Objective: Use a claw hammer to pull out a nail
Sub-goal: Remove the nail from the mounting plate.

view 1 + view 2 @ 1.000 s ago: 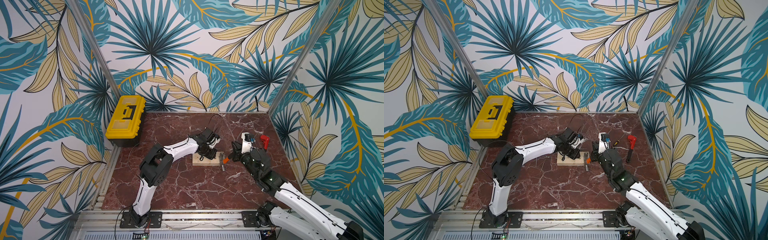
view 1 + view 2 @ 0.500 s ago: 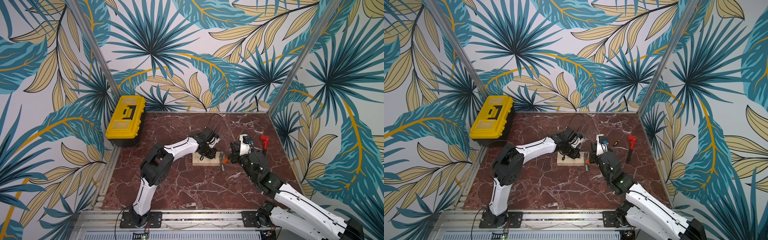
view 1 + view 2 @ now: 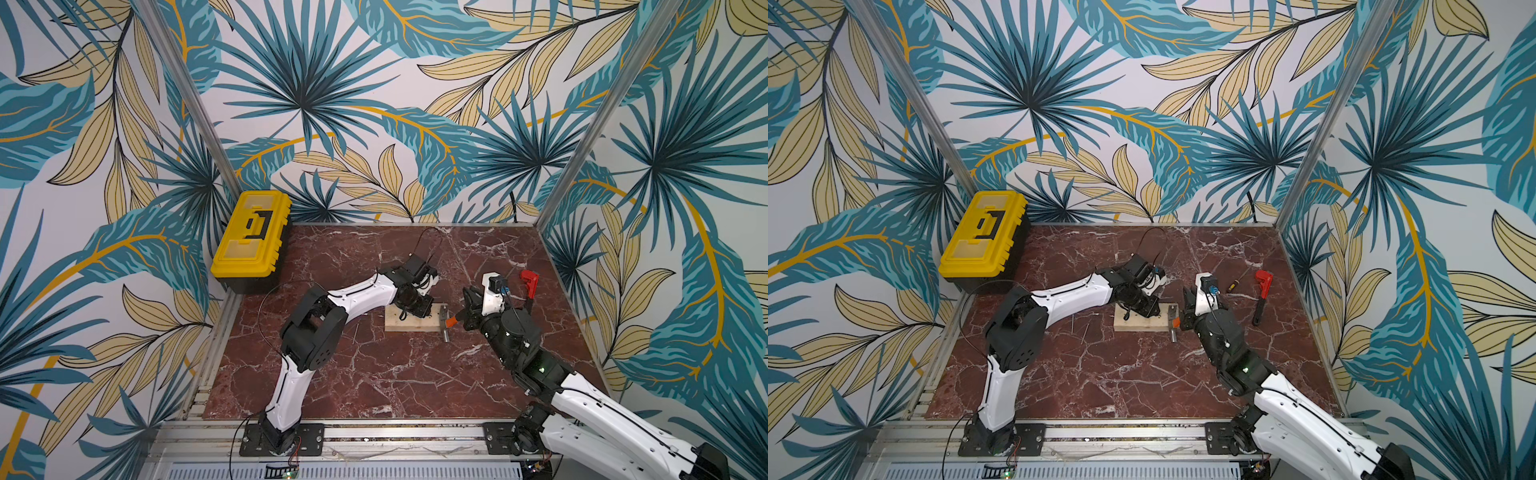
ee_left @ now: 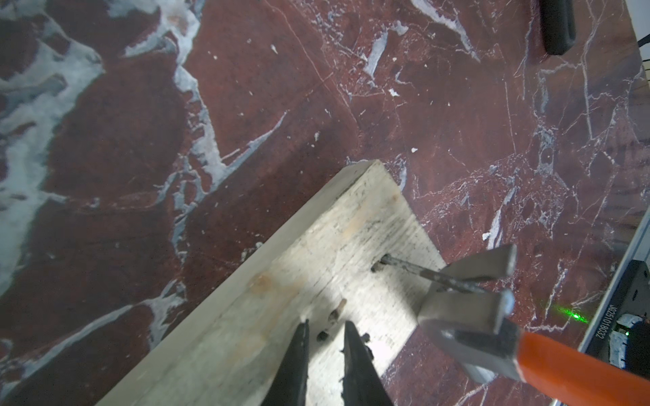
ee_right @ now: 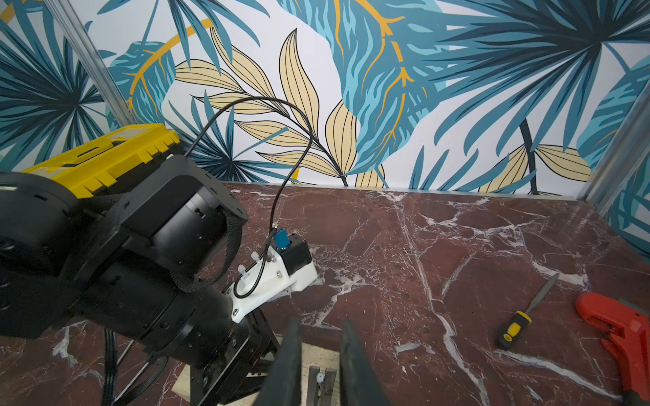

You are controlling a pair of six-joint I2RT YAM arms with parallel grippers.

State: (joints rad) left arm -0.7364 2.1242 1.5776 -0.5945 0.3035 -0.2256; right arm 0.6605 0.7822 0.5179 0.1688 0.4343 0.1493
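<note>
**Claw hooked on the nail at the block's end**

The claw hammer (image 4: 464, 316) is near the middle of the surface (image 3: 374, 374). Its steel head sits at the end of the wooden block (image 4: 281, 298) that faces the surface's right edge. The forked claw straddles the nail (image 4: 411, 270), which leans out of the block with much of its shank showing.

The right fingers (image 5: 288, 363) are clamped on the hammer; in both top views the orange shaft runs into them. The left fingers (image 4: 299, 362) point down at the block's top face with only a narrow gap between them, and they hold nothing.

A red wrench (image 5: 619, 334) and a small screwdriver (image 5: 517, 321) lie near the right edge. A yellow toolbox (image 3: 251, 235) stands in the far left corner.
</note>
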